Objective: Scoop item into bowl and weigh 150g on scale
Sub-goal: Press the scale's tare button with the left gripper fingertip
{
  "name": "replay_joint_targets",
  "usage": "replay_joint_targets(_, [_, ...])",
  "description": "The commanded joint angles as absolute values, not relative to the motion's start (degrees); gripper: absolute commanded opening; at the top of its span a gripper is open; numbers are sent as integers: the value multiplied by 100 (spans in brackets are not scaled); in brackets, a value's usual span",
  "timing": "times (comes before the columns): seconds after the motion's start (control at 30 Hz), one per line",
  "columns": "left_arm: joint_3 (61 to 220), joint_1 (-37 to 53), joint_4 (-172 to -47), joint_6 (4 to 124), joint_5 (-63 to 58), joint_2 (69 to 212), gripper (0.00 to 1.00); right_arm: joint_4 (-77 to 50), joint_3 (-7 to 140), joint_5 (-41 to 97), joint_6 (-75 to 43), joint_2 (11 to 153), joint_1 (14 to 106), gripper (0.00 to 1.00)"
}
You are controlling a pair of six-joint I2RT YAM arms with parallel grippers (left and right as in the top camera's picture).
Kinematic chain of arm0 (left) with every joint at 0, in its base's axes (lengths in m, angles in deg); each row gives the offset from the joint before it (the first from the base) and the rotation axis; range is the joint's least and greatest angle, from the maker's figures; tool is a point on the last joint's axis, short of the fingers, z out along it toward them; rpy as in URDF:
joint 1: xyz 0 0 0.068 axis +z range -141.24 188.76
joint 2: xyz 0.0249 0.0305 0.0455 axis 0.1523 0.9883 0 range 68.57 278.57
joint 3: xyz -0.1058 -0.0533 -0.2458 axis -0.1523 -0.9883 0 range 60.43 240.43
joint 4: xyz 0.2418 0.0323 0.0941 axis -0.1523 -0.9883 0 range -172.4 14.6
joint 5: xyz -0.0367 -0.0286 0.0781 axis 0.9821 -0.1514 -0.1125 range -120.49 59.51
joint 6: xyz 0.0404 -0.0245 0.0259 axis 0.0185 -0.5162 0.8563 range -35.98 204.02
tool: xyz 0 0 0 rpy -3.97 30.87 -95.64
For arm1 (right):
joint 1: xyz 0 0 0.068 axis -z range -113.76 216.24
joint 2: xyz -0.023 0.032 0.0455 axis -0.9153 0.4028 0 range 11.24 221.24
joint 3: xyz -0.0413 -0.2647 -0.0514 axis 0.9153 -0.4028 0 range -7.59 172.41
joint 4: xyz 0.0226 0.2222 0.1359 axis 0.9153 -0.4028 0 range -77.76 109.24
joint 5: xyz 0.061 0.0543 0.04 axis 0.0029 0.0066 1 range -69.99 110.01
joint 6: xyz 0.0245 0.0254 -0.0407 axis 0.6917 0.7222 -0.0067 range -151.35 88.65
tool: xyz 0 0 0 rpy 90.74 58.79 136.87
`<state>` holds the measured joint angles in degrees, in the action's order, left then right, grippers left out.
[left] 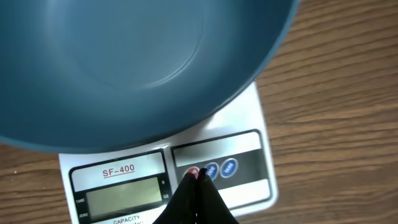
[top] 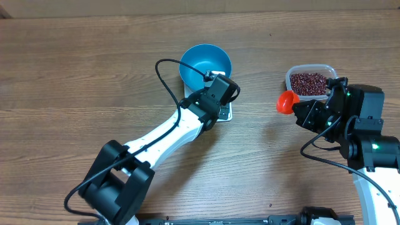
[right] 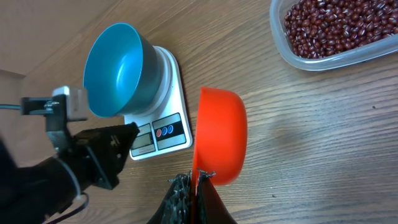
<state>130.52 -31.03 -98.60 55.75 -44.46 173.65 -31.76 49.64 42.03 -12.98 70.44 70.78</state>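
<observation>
lying in the clear tub (right: 283,50) well off to one side, the beans (right: 336,25) are all a loose heap there and none show in the bowl (right: 115,68), which stands empty on the back of the scale (right: 174,87), overhanging it a little. the main risk, as i judge it, is at the scale: its display (left: 124,196) shows no digits i can read, and if the bowl's own weight is not zeroed out, the reading for the beans would come out wrong. a push that lands off the button, or too hard, could also shove the light scale across the table (right: 323,137) and shift the bowl on it. later, beans may scatter on the way over, since the tub and bowl sit apart and the scoop (right: 221,134) is pinched only by its thin handle (it could twist in that hold). the left gripper (left: 199,179) has its fingers pressed together into one point, holding nothing, the tip still in the air above the buttons on the scale's front. the right gripper (right: 194,183) has its fingers closed narrow on the scoop's handle, with the scoop turned on its side between tub and scale, and no beans visible in it from above.
</observation>
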Motion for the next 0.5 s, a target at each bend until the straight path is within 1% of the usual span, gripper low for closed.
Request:
replay_joint_targets(0.0, [12980,-3144,-9819,5676,-4650,17660,4,-3146,5065,4144,-1318,7031,7119,4])
replay_joint_targets(0.47, [12980,-3144,-9757,5660,-4577,17724,4,-3141,5065,4141,-1320,7031,7119,4])
